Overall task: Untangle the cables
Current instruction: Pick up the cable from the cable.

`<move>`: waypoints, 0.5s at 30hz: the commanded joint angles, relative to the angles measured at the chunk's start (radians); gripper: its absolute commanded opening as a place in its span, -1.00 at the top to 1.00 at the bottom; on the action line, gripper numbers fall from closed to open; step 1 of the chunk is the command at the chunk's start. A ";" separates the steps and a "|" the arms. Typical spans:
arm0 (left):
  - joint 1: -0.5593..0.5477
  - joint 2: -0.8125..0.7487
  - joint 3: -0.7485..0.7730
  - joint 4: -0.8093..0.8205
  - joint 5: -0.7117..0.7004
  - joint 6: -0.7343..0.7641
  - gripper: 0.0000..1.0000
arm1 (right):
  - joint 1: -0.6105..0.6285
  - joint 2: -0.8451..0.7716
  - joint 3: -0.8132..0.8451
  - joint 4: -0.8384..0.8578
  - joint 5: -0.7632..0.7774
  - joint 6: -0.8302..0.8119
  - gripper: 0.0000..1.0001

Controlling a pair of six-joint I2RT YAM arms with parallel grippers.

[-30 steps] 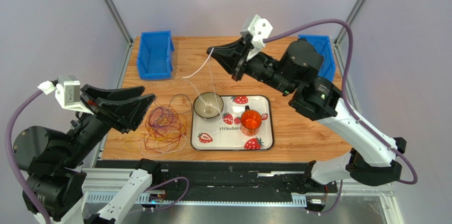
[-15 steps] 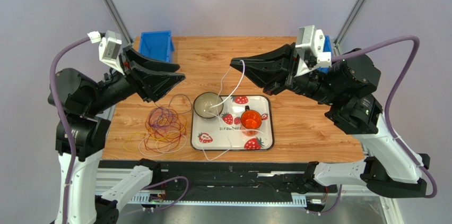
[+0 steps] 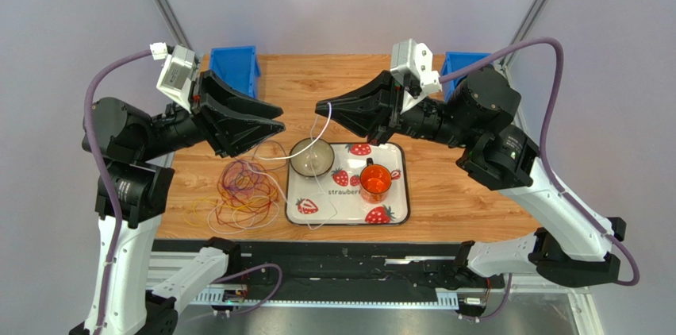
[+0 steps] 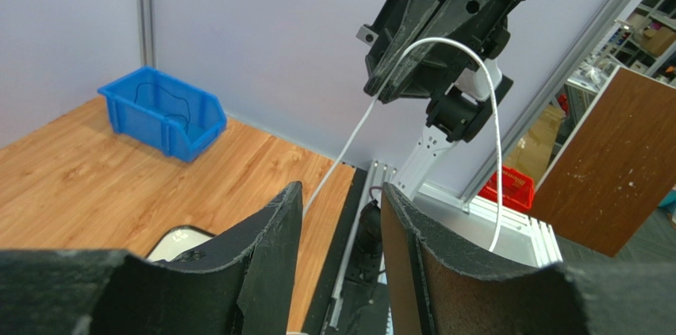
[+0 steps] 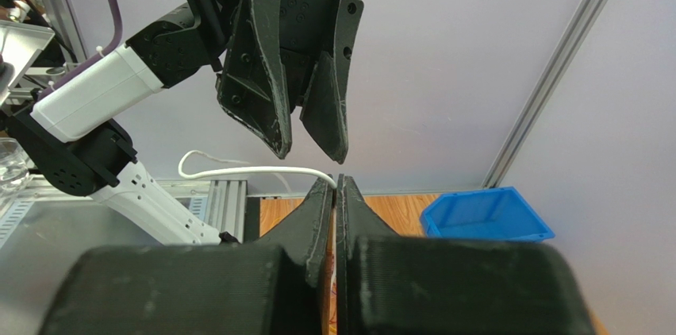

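Note:
A tangle of thin cables [image 3: 246,188] in yellow, orange, red-brown and purple lies on the wooden table left of the tray. My right gripper [image 3: 321,106] is held above the table, shut on a white cable [image 3: 324,130]. That cable droops past the bowl and trails across the tray. In the right wrist view the white cable [image 5: 246,168] curves out leftward from the shut gripper [image 5: 336,180]. My left gripper [image 3: 279,118] faces it from the left, open with nothing between its fingers [image 4: 278,224]. The left wrist view shows the white cable [image 4: 444,41] arching from the right gripper.
A strawberry-print tray [image 3: 397,216] carries a bowl [image 3: 311,159] and an orange cup [image 3: 375,180]. Blue bins stand at the back left [image 3: 232,81] and back right [image 3: 456,61]; the right one is partly behind my right arm.
The left arm has moved inward to face the right gripper, its jaws narrowing slightly. The right gripper swung right, then left towards it, the white cable trailing along.

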 commanded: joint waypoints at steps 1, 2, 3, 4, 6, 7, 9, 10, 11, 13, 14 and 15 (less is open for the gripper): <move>0.003 -0.007 0.004 -0.055 -0.003 0.049 0.03 | -0.002 0.016 0.042 0.060 -0.035 0.032 1.00; 0.001 -0.005 0.001 -0.052 -0.003 0.045 0.03 | -0.002 0.020 0.046 0.062 -0.038 0.033 1.00; 0.000 -0.005 -0.005 -0.047 -0.005 0.045 0.03 | -0.002 0.028 0.052 0.063 -0.042 0.039 1.00; -0.005 -0.004 -0.010 -0.040 -0.008 0.042 0.03 | -0.002 0.032 0.055 0.066 -0.045 0.042 1.00; -0.009 -0.005 -0.018 -0.040 -0.008 0.051 0.03 | -0.002 0.040 0.060 0.072 -0.047 0.047 1.00; -0.012 -0.004 -0.019 -0.041 -0.008 0.054 0.03 | -0.002 0.049 0.066 0.078 -0.048 0.051 1.00; -0.017 0.003 -0.025 -0.038 -0.001 0.057 0.03 | -0.002 0.059 0.074 0.082 -0.050 0.056 1.00; -0.020 0.003 -0.025 -0.038 0.000 0.058 0.03 | -0.002 0.068 0.081 0.080 -0.050 0.056 1.00; -0.023 0.004 -0.028 -0.038 0.000 0.063 0.03 | -0.002 0.075 0.088 0.082 -0.048 0.058 1.00; -0.025 0.003 -0.030 -0.040 -0.005 0.069 0.03 | -0.002 0.092 0.097 0.080 -0.052 0.062 1.00; -0.026 0.003 -0.032 -0.043 -0.003 0.080 0.03 | -0.002 0.098 0.109 0.082 -0.052 0.064 1.00; -0.026 0.003 -0.035 -0.046 -0.001 0.083 0.03 | -0.002 0.105 0.117 0.082 -0.053 0.065 1.00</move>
